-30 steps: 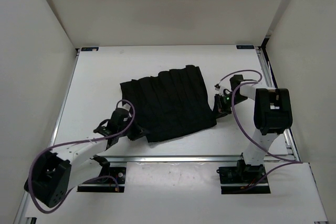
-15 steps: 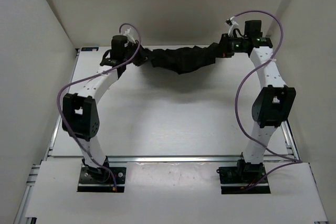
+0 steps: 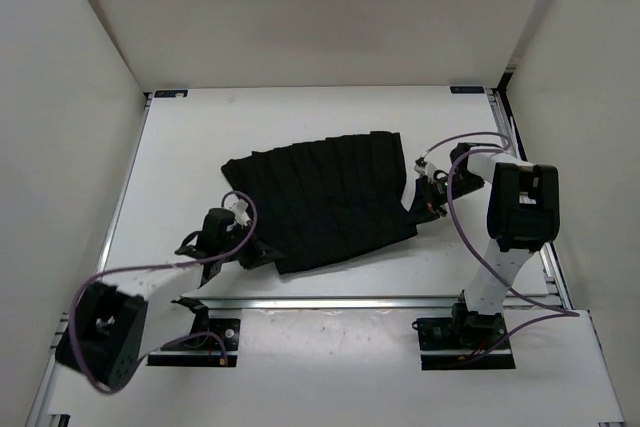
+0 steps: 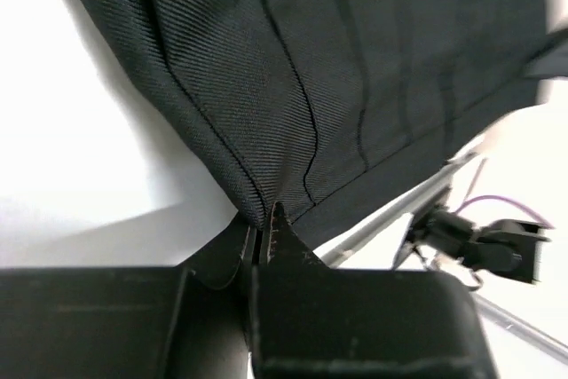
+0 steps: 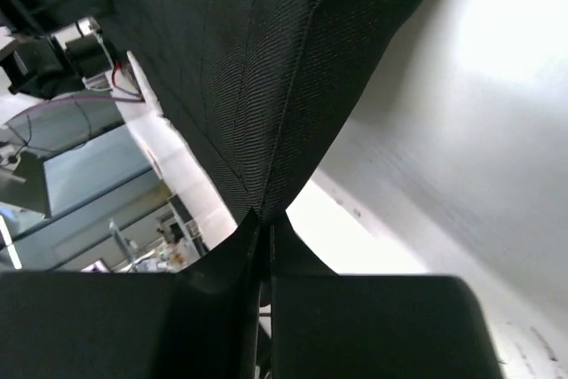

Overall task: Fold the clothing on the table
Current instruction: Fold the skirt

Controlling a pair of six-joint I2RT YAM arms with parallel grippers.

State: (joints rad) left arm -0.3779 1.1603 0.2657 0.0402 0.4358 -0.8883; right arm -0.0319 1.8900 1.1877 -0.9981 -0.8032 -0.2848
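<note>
Pleated skirt (image 3: 320,197) lies spread flat on the table (image 3: 190,147), stretched between the two grippers. At its near corner the left gripper (image 4: 264,221) is pinched tight on the hem, and the fabric fans out ahead of the fingertips. The right gripper (image 5: 264,219) is likewise clamped on the opposite corner. Judgement: the paired corner grips keep the cloth taut and square, so a fold can be carried across evenly.

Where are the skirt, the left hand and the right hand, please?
skirt (image 3: 325,197), top view, middle of the pleated cloth.
left hand (image 4: 264,222), left wrist view, fingertips pinching the cloth's edge.
right hand (image 5: 264,219), right wrist view, fingertips pinching the cloth's edge.
</note>
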